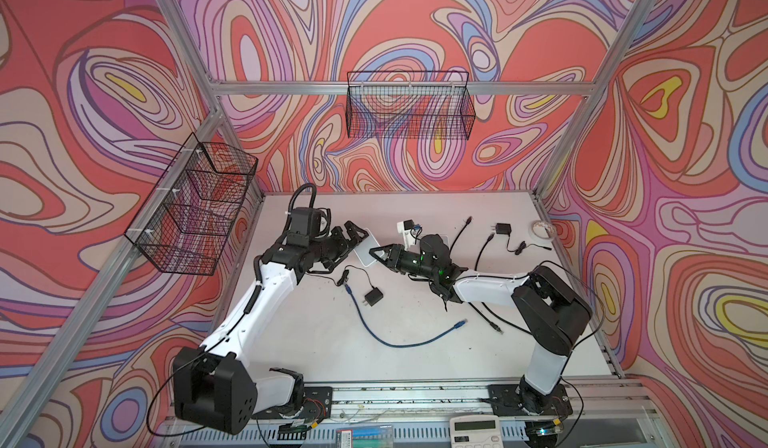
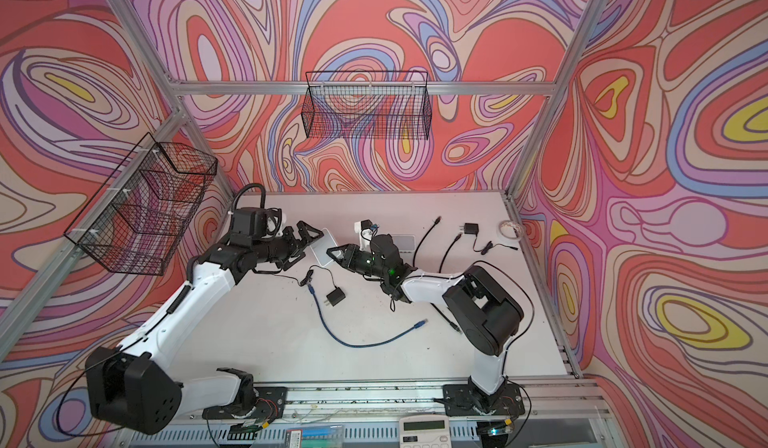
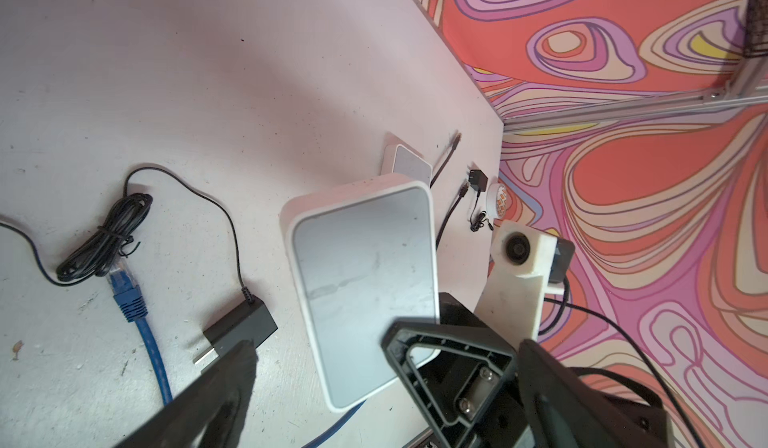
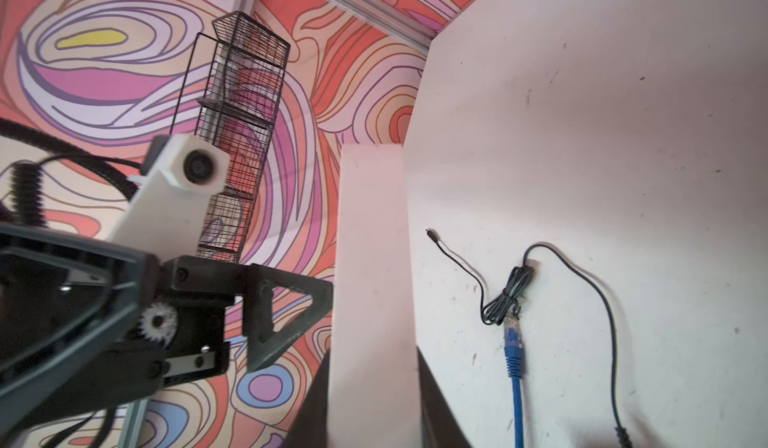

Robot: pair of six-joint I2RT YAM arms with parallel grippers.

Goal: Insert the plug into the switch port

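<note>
White tabletop point(image 1: 291, 334) inside a booth with loud swirly wallpaper. Mid-frame in a top view, the right gripper point(image 1: 379, 255) is clamped on one end of the white switch point(image 3: 365, 271). It seems to be holding it tipped up off the table, probably to steady it for plugging, though the ports aren't visible. The left gripper point(image 1: 353, 240) sits at the switch's other end with its jaws spread wide and holding nothing, so it looks free to fetch the cable. The blue cable point(image 1: 399, 344) lies loose below centre. Its plug point(image 1: 460, 322) is lower right of centre and the second plug point(image 3: 124, 284) is touching a bundled black cord point(image 3: 104, 238). Nothing is inserted yet.
</note>
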